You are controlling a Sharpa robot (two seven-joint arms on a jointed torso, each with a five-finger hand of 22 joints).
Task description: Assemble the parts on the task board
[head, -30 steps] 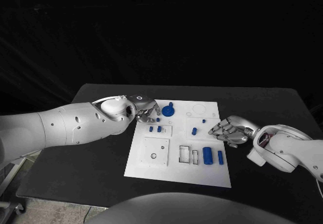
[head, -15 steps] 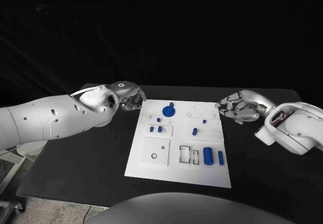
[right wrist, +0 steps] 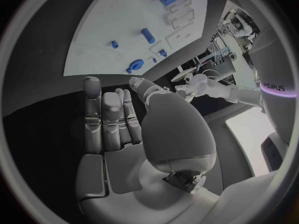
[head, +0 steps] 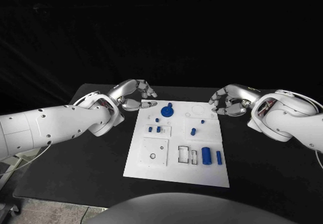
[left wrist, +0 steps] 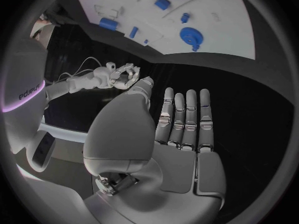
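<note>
With my left hand [head: 135,94] and right hand [head: 228,101] both empty, fingers spread, off the task board's [head: 151,169] far corners, a careless descent could scatter its loose blue parts [head: 207,156].

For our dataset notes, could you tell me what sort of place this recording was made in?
Probably a robotics lab test cell: a black table before a dark backdrop carries only a white task board with small blue parts, and both the left hand and right hand hover empty at its far end.
</note>
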